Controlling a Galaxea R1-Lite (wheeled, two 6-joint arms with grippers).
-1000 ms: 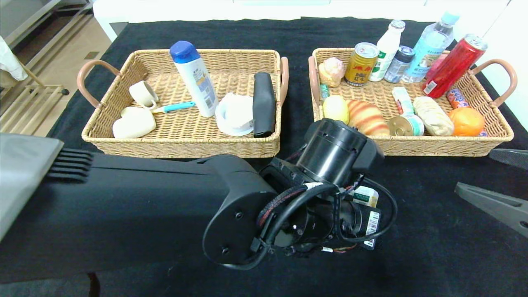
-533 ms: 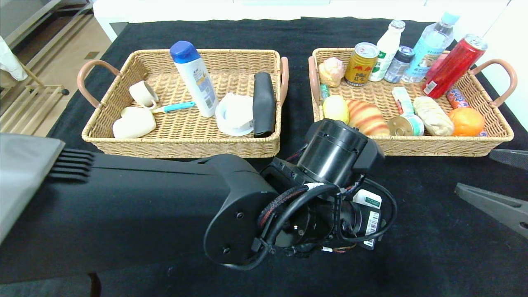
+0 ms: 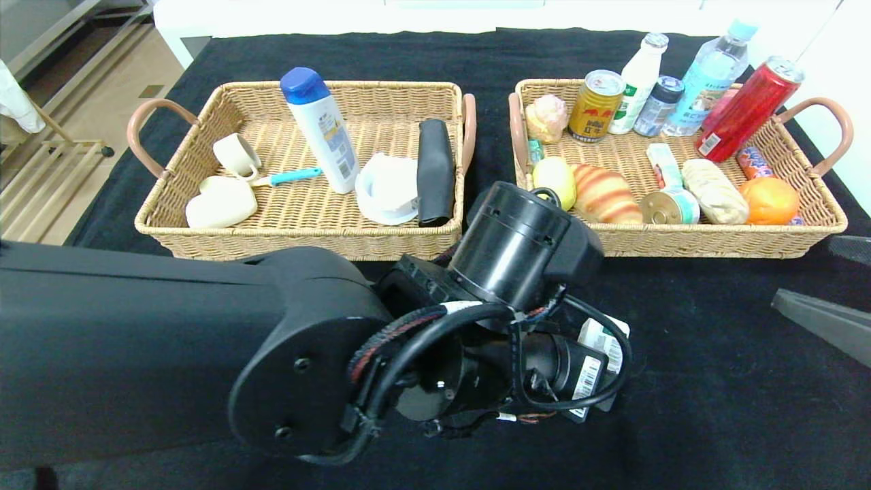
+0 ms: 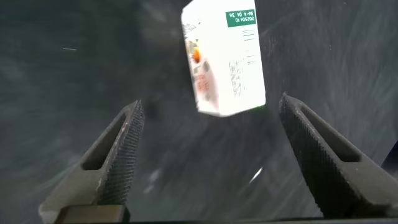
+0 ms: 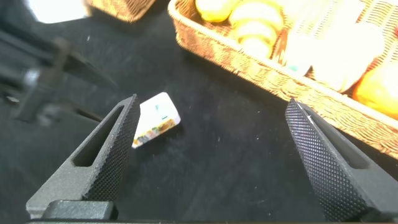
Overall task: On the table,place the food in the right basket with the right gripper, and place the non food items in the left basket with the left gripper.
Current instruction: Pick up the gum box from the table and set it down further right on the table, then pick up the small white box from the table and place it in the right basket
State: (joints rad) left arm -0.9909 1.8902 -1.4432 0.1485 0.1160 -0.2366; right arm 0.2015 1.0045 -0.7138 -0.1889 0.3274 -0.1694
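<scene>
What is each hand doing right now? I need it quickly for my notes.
Left hand: open, holding nothing, above the white carton lying on the black table.
Right hand: open, holding nothing, near the right basket.

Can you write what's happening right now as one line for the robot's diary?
left gripper: open above white carton | carton: on black table, outside right basket | right gripper: open, off to right | left basket: shampoo bottle, glasses case

My ribbed matt black fingers frame a smooth white paper carton on matt black cloth beside rough woven wicker basket.
</scene>
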